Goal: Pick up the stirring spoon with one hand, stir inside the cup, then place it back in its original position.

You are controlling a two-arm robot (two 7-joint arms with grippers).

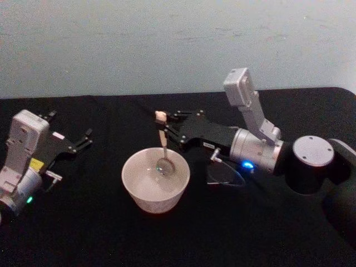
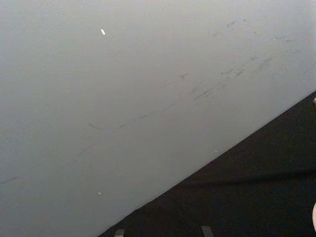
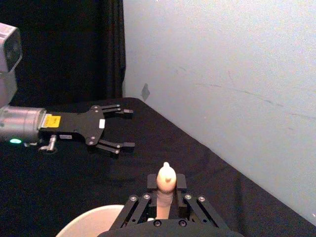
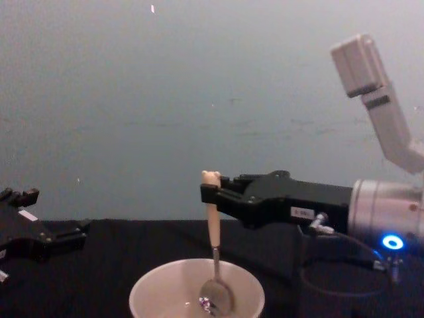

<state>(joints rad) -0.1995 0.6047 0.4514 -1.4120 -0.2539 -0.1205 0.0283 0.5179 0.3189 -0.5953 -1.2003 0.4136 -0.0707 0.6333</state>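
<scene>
Cream cup (image 1: 154,201) stands on the black cloth between the two arms. Right gripper (image 1: 167,132) is clamped on the cream handle of the stirring spoon (image 1: 163,147), just under the bear head. The spoon hangs near upright, its metal bowl low inside the cup, a little right of the middle. Whether it touches the bottom: cannot tell. Left gripper (image 1: 70,125) rests well apart on the left, fingers spread, holding nothing.

Judgement: stirring step in hand. The next move calls for small circles that keep the spoon off the cup wall. After that, a straight lift until the metal bowl clears the rim, and only then a carry back to the holder. Dragging sideways too early could tip the cup.

Surface: table (image 1: 83,233) under matte black cloth. Room: pale blue-grey wall (image 1: 167,44) behind, faintly scuffed.
</scene>
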